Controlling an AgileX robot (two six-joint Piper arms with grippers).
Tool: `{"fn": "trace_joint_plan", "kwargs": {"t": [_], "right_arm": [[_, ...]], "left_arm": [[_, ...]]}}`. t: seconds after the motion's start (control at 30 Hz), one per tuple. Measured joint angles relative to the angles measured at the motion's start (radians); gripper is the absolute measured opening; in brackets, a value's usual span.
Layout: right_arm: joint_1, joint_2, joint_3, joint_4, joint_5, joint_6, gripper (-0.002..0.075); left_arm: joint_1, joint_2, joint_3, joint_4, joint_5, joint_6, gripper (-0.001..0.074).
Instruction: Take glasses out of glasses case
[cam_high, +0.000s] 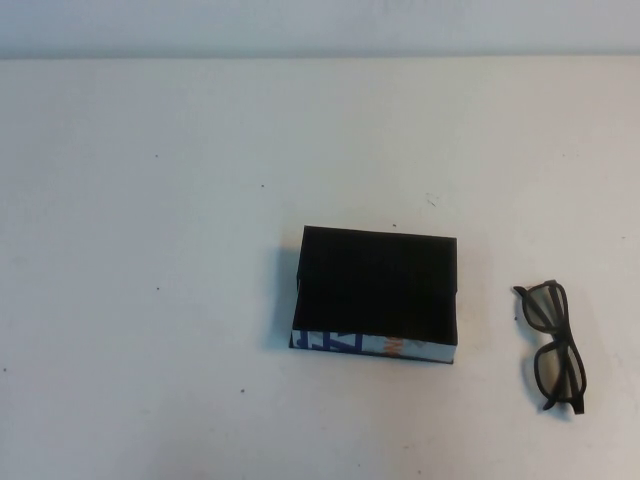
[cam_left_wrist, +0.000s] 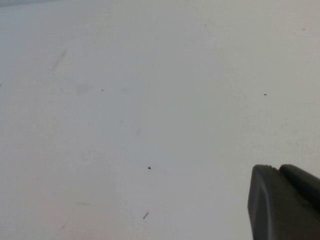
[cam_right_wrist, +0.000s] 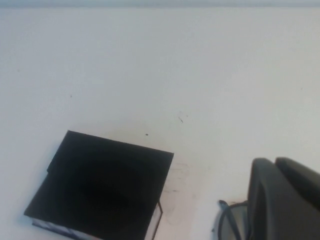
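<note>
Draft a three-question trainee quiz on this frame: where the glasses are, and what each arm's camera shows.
1. True or false: the glasses lie inside the glasses case.
2. On which side of the case do the glasses lie, robot's left or right?
3. Which wrist view shows the case: A left, B right?

Key:
1. False; they lie on the table, apart from the case.
2. Right.
3. B. The left gripper sees bare table; the right gripper hangs near the glasses.

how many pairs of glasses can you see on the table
1. The glasses lie folded on the table, right of the glasses case, apart from it. More could be hidden in the case.
</note>
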Motion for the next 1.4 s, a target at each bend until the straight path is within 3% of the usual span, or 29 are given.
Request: {"fn": "trace_joint_plan", "kwargs": {"t": [0.2, 0.57, 0.8, 0.97, 1.4], "right_arm": [[0.000, -0.172, 0.194, 0.030, -0.076, -0.017, -0.0015], [0.000, -0.191, 0.418, 0.034, -0.074, -0.020, -0.0016], [-0.001, -0.206, 0.495, 0.035, -0.076, -0.020, -0.0016], [-0.005, -0.345, 0.544, 0.035, -0.071, -0.020, -0.0016], [-0.010, -0.704, 0.630, -0.068, -0.294, -0.023, -0.0016]], "left_arm": [[0.000, 0.000, 0.000, 0.000, 0.000, 0.000, -0.0006], [0.000, 0.000, 0.000, 0.000, 0.000, 0.000, -0.0006], [0.000, 0.000, 0.000, 0.000, 0.000, 0.000, -0.0006], [0.000, 0.000, 0.000, 0.000, 0.000, 0.000, -0.0006], [0.000, 0.000, 0.000, 0.000, 0.000, 0.000, -0.0006]]}}
